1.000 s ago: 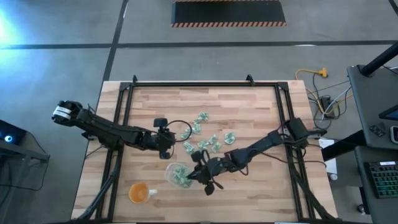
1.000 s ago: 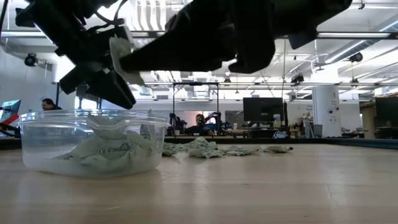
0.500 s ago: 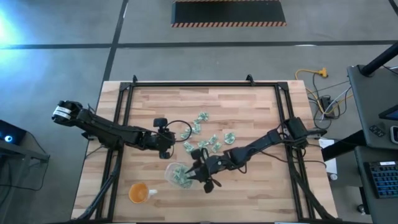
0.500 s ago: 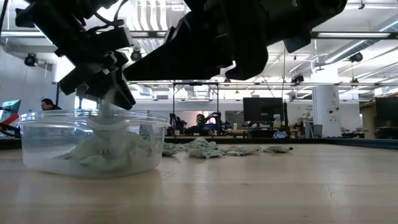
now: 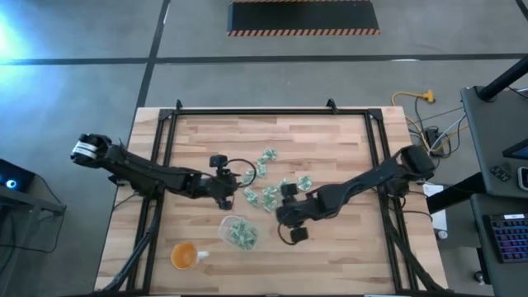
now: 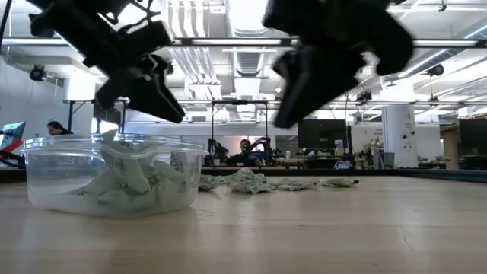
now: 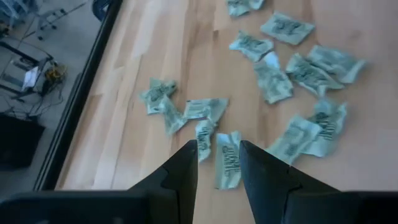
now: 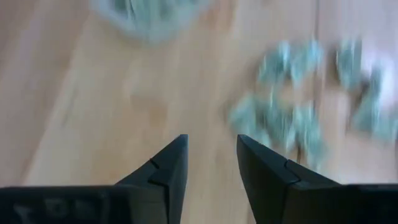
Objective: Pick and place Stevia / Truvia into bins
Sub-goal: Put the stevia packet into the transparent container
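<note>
While both arms hang over wooden counter (image 5: 330, 148), right tool (image 5: 285, 216) sits open, empty, just right of clear bin (image 5: 238, 232) holding several packets. Loose Stevia packets (image 5: 272, 191) lie scattered just beyond it. Left tool (image 5: 235, 188) open, empty, packets directly ahead, bin nearer front edge. Orange cup (image 5: 183, 256) near bin.

Orange cup with handle (image 5: 185, 256) near front-left corner of butcher-block table (image 5: 330, 148); yellow cable (image 5: 412, 97) on floor beyond right edge; seated person (image 6: 56, 128) far behind.
</note>
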Action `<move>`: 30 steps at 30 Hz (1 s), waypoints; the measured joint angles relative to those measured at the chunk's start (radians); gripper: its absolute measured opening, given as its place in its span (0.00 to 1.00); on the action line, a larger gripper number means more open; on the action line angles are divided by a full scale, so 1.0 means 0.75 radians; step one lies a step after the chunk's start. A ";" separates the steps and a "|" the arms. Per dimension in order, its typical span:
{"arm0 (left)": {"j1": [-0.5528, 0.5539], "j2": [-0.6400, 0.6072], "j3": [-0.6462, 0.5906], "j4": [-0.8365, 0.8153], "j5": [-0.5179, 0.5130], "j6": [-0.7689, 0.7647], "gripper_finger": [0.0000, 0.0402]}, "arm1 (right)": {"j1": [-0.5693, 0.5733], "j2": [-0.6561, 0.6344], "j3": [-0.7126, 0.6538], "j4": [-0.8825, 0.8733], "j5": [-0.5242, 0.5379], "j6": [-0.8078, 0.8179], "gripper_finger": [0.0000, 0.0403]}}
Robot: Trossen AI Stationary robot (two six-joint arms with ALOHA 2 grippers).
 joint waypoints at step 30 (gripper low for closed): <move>0.407 0.504 0.163 0.101 0.388 0.181 0.25 | 0.041 -0.312 -0.348 0.019 -0.001 0.156 0.21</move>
